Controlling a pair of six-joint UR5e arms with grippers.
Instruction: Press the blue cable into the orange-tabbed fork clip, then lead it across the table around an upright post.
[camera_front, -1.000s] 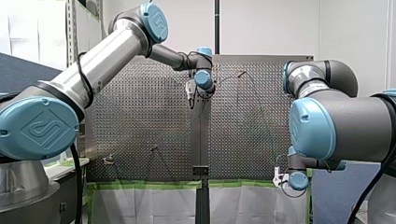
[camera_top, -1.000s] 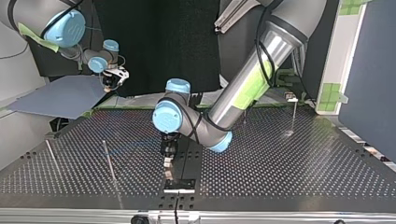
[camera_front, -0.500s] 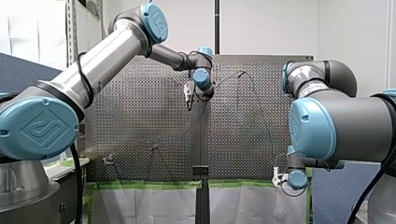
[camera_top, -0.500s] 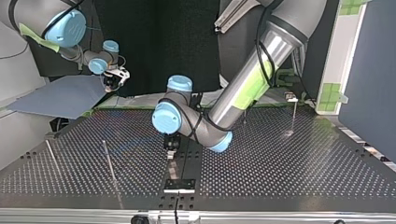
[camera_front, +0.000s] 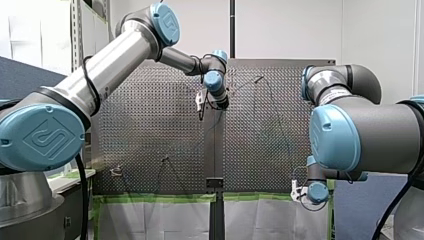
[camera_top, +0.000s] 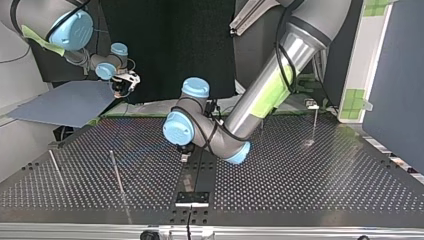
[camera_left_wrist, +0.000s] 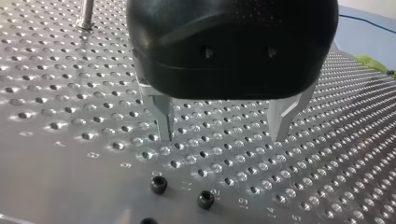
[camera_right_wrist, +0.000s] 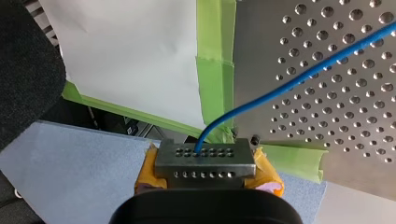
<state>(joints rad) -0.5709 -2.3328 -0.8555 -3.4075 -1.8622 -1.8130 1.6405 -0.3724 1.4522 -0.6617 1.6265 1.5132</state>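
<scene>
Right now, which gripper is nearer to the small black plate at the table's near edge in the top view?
Left. My left gripper hangs above the perforated metal table just beyond the small black plate; my right gripper is past the table's far edge.

Setting: robotics lab / test cell. Evid.: 2 robot arms (camera_front: 100, 65) w/ blue joint caps; perforated metal table (camera_top: 300, 170); green tape (camera_right_wrist: 212, 70) at near edge; white sheet (camera_right_wrist: 130, 56) below; blue-grey partition panel (camera_top: 395, 85); shelving rack (camera_front: 76, 30) far left.

- Under my left hand (camera_left_wrist: 223, 137) I see open surface (camera_left_wrist: 336, 186), two small screws (camera_left_wrist: 159, 184) just ahead.
- Thin rods (camera_top: 117, 172) stand at the top view's left, a post (camera_top: 314, 125) far right.
</scene>
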